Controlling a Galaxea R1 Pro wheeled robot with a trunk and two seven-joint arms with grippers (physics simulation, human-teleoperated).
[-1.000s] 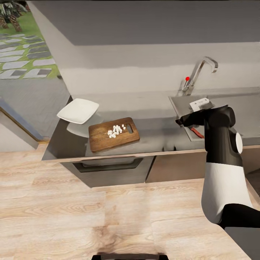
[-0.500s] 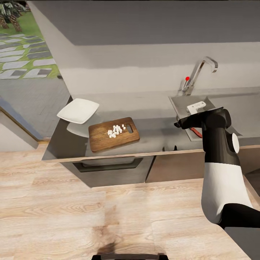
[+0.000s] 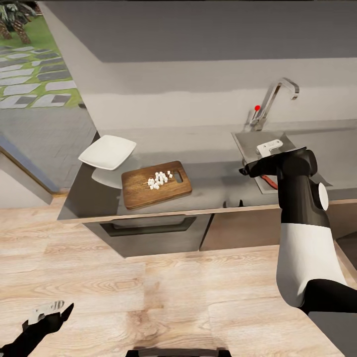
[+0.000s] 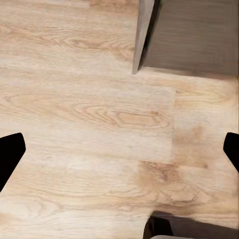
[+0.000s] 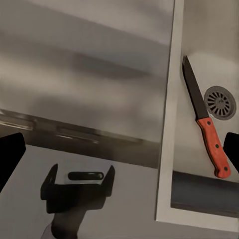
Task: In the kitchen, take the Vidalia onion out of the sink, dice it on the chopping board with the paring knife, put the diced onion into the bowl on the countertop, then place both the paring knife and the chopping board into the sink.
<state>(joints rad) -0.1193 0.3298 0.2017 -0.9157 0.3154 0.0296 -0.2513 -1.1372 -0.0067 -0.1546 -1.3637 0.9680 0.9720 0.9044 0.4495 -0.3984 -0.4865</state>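
beside the sink (image 5: 199,74) drain, paring knife (image 5: 205,119) lengthwise, blade away (right gripper (image 5: 119,154) spread wide, empty)

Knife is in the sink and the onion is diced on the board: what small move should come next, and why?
Probably bring the left gripper up from near the floor toward the chopping board. The paring knife already lies in the sink by the drain, while the diced onion sits on the board and the bowl beside it looks empty.
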